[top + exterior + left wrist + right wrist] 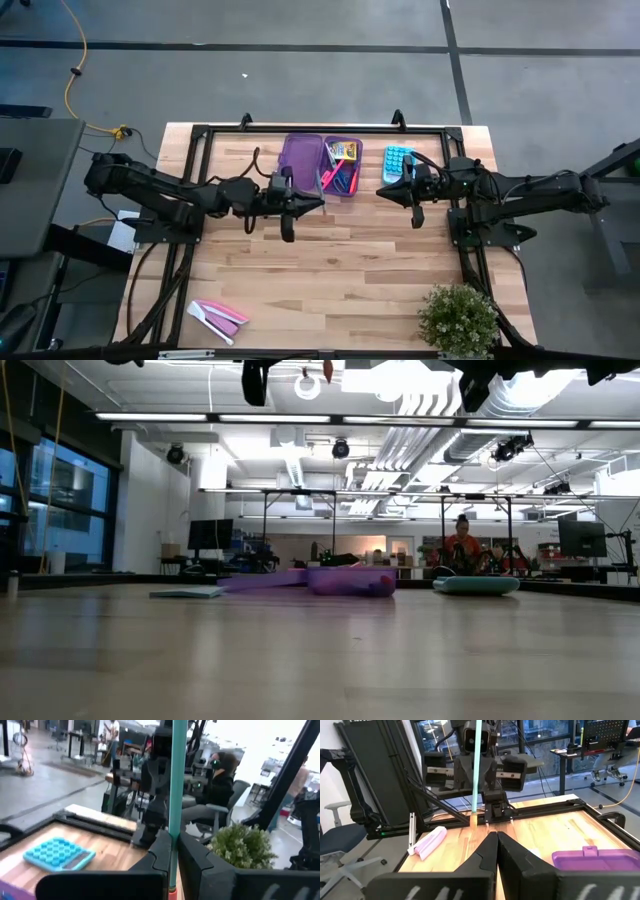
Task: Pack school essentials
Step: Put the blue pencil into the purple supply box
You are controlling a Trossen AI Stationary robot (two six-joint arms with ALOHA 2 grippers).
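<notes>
My left gripper [173, 840] is above the table's middle [305, 205], just near of the open purple pencil case [322, 163], and is shut on a green pencil [175, 775]. The pencil also shows in the right wrist view [477, 765]. The case's tray [343, 165] holds a yellow crayon box, pink markers and other small stationery. Its lid [300, 158] lies flat beside it. My right gripper [495, 840] is shut and empty, near of the light-blue calculator [398, 163], facing the left gripper. My left gripper pinches the green pencil between its two fingers, on its lower part [173, 827] a little above the pinkish eraser end [473, 820]. The fingers lie level, pointing toward the table's right, across the pencil. The pencil stands upright, lifted clear of the table.
Flat pink-and-white pieces [218, 318] lie near the table's near left corner. A potted plant [458, 318] stands at the near right corner. Bare wood [340, 280] lies between them. A black frame [320, 128] runs along the far edge. People sit in the room beyond.
</notes>
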